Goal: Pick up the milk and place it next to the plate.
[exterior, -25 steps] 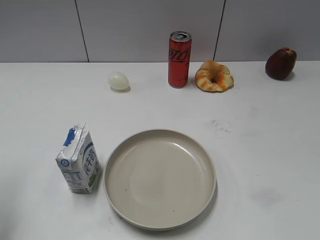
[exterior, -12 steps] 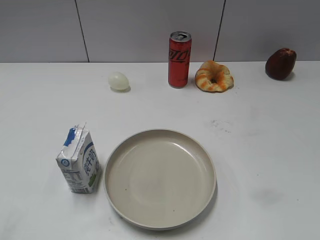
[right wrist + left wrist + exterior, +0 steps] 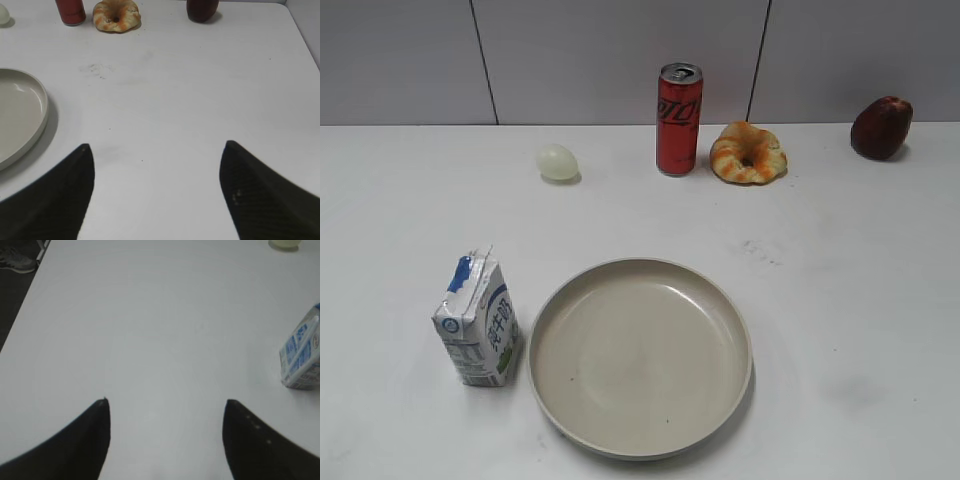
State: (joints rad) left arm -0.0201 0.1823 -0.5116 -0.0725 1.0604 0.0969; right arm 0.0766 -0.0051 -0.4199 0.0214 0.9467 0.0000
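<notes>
The milk [image 3: 477, 322], a small white carton with a blue folded top, stands upright just left of the plate [image 3: 640, 355], a large round beige plate, with a narrow gap between them. The milk also shows at the right edge of the left wrist view [image 3: 302, 360]. My left gripper [image 3: 166, 402] is open and empty over bare table, left of the carton. My right gripper [image 3: 156, 146] is open and empty over bare table, right of the plate's rim [image 3: 42, 107]. Neither gripper shows in the exterior view.
At the back stand a red soda can [image 3: 679, 118], a pale egg-like object [image 3: 557, 161], a croissant-like pastry [image 3: 748, 152] and a dark red fruit [image 3: 881, 127]. The table's left edge [image 3: 22, 310] and right edge [image 3: 302, 40] show in the wrist views.
</notes>
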